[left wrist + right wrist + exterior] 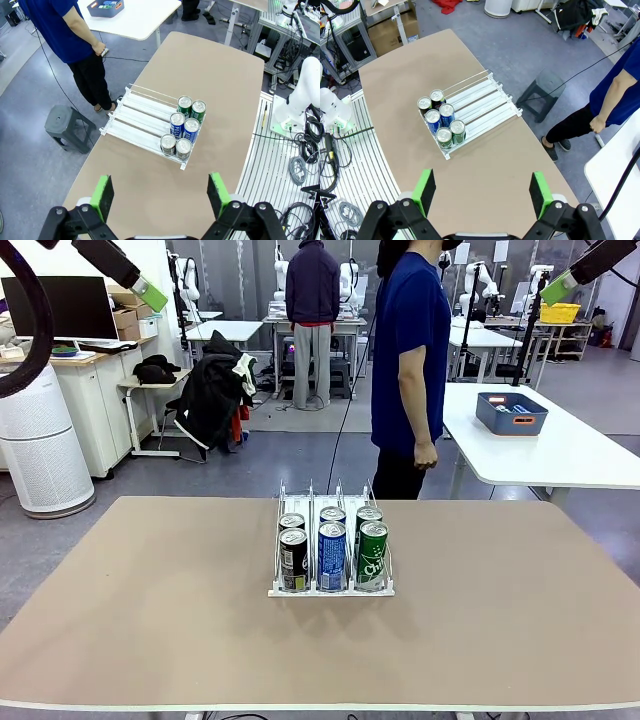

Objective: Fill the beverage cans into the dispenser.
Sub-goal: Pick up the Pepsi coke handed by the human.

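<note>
The dispenser (296,496) stands in the middle of the tan table, a clear rack with three lanes. Several beverage cans stand upright at its near end, two per lane: black (293,560) on the left, blue (331,555) in the middle, green (372,555) on the right. My left gripper (148,292) hangs high at the top left and my right gripper (558,287) high at the top right. Both are far above the table. In the wrist views the left gripper (161,195) and right gripper (482,191) are open and empty, looking down on the dispenser (137,116) (482,99) and cans (184,129) (441,122).
A person in a blue shirt (410,350) stands at the far edge of the table, arms down. A blue-grey bin (511,412) sits on a white table behind to the right. A grey stool (65,127) stands on the floor by the person.
</note>
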Motion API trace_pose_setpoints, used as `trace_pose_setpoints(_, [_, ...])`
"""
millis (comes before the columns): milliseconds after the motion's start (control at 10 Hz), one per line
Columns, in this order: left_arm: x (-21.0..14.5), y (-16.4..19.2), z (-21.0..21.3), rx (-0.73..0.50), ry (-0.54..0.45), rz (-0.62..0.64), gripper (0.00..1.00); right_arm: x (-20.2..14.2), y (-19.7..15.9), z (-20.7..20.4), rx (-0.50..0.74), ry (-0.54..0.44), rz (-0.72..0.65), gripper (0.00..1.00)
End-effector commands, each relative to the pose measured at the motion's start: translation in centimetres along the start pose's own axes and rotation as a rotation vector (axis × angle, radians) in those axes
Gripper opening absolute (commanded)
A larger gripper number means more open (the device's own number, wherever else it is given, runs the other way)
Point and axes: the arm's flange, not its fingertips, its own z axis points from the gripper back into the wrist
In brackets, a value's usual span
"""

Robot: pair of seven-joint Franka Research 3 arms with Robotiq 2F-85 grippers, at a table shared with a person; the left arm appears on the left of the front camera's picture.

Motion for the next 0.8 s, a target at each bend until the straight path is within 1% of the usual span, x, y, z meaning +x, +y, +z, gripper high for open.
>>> trace_pose_setpoints(0, [-0.10, 0.04, 0.01, -0.003, -0.002, 0.002, 1.00, -0.03, 0.04, 0.03, 0.000, 0.000, -0.001, 1.00])
trace_pose_setpoints(700, [-0.10, 0.04, 0.01, -0.003, -0.002, 0.002, 1.00, -0.03, 0.04, 0.03, 0.000, 0.000, -0.001, 1.00])
